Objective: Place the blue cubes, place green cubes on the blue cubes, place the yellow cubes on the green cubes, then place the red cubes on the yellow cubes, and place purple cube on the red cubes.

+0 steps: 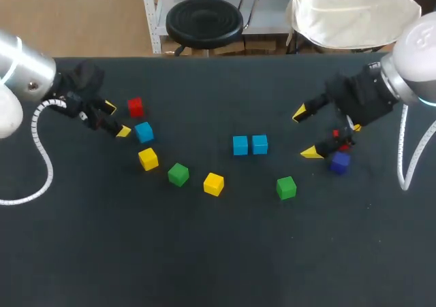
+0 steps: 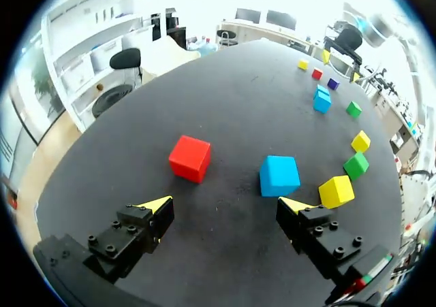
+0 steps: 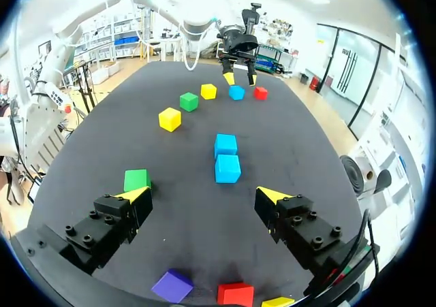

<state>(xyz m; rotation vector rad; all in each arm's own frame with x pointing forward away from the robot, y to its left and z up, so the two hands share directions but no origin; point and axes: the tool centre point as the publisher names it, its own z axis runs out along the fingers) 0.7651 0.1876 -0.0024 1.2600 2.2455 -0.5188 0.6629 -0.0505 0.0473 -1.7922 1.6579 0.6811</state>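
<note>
- The left gripper [image 1: 116, 119] was over the left side of the dark table [image 1: 218, 266], its fingers spread wide with nothing between them.
- A red cube [image 1: 135, 106] and a lone blue cube [image 1: 144, 132] lay just ahead of it, apart from each other. In the left wrist view the lone blue cube sat close ahead of one yellow tip; I could not tell whether they touched.
- The right gripper [image 1: 306, 133] was right of centre, also spread wide and empty.
- The blue pair [image 1: 240, 145] sat side by side at mid-table, a small gap between them, ahead of the right gripper.
- A first yellow cube [image 1: 148, 158], a left green cube [image 1: 178, 174] and a second yellow cube [image 1: 213, 184] lay in a loose arc, each apart, between the lone blue cube and the blue pair.
- A right green cube [image 1: 286, 187] lay near the right gripper; the right wrist view put it just beside one fingertip.
- A purple cube [image 1: 339, 162] lay under the right wrist, with a second red cube [image 3: 236, 294] and a third yellow cube [image 3: 276, 301] close by, both only partly seen.
- Every cube rested directly on the table.
</note>
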